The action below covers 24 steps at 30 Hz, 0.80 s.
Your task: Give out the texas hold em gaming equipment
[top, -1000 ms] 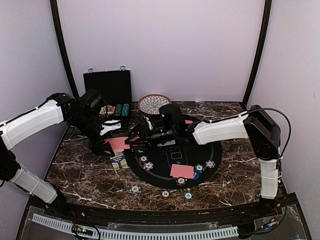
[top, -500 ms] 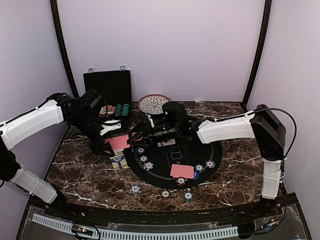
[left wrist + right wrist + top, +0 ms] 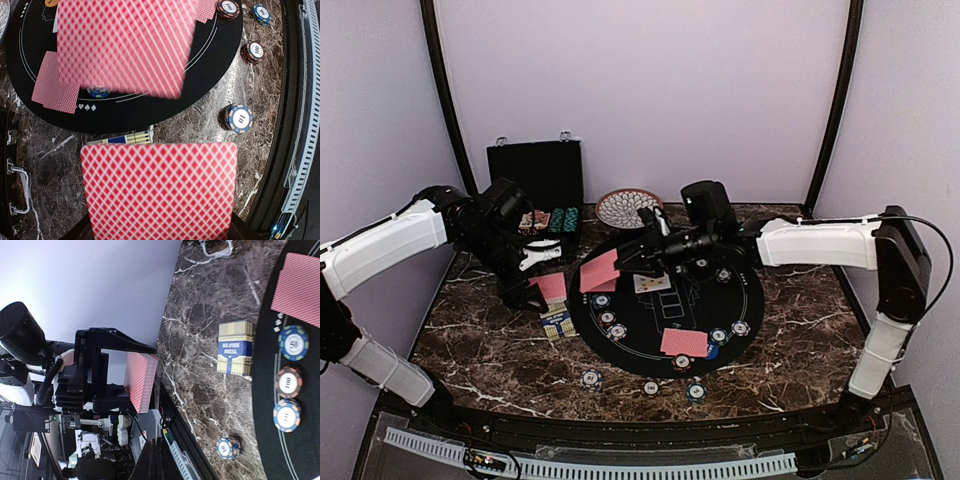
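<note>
"10" on a blue-edged poker chip (image 3: 239, 118); "100" on a dark poker chip (image 3: 255, 49) nearby.

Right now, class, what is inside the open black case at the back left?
Rows of green chips and some reddish pieces beside them show in the black case; the left arm covers the rest.
</note>
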Tool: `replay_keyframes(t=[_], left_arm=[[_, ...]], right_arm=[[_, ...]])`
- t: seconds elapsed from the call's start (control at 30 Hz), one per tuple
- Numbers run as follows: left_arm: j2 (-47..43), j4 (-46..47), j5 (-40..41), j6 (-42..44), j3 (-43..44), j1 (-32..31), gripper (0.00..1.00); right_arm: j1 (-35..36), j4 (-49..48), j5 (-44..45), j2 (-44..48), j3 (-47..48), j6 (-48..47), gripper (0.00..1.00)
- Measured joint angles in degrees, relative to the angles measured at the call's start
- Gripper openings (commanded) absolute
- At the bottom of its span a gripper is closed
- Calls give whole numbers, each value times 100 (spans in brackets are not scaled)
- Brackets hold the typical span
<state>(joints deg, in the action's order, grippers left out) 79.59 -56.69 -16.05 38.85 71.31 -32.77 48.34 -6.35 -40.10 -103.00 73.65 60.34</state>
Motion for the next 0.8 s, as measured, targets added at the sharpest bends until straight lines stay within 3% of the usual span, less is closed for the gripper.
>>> replay_keyframes(t=[0.23, 0.47, 0.8], left_arm=[[0, -2, 26, 0, 0, 0, 0], [0, -2, 28, 0, 0, 0, 0], [0, -2, 39, 0, 0, 0, 0]], right_arm=[[-376, 1742, 831, 544, 83, -957, 0], [-417, 4109, 2990, 533, 1010, -1961, 0], [-146, 6183, 5678, -221, 2087, -2389, 0]])
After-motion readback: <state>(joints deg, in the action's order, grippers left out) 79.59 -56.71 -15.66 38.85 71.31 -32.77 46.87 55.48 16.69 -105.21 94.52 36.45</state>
